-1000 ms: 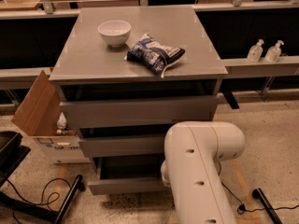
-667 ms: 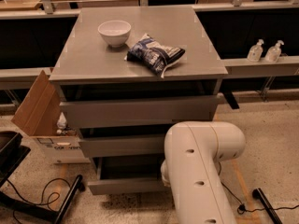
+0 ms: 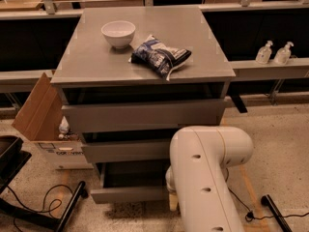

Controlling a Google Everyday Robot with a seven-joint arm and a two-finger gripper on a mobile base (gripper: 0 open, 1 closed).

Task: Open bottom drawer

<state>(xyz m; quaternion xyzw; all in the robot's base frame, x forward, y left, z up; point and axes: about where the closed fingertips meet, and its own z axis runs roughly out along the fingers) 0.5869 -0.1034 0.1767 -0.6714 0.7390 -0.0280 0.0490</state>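
The gripper is hidden behind the white arm (image 3: 207, 178) down by the bottom drawer (image 3: 128, 195), so I cannot tell its grip, and it could slip off the smooth front.

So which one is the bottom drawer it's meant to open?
Find the grey cabinet with a white bowl on top. The white arm in front hides the claw. The bottom drawer is the lowest of three fronts, just above the floor.
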